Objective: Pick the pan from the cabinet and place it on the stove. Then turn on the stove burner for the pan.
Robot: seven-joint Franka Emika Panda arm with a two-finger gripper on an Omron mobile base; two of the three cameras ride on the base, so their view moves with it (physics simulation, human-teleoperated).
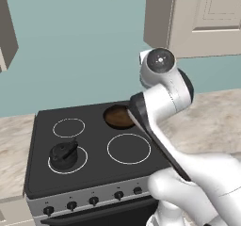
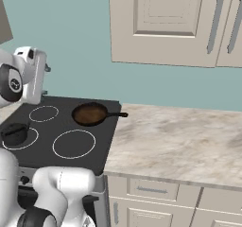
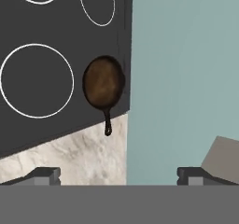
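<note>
pan (image 2: 90, 114) already sits on stove (image 1: 42, 173) back-right ring, handle over worktop (image 2: 175, 141); jaws spread, empty, high above it; knobs (image 1: 93, 200) lie along front edge, toward the base.

My pan (image 2: 90, 114) looks like matt dark metal with a brownish, slightly mottled inside. The stove (image 2: 56, 155) top is smooth black glass, pretty flat in sheen, with a grey metal-looking front. The desk (image 2: 175, 145) is polished marble-like stone, veined beige. The cabinet (image 2: 163, 22) is painted matt beige wood, and the kettle (image 1: 63, 155) is dull black.
</note>
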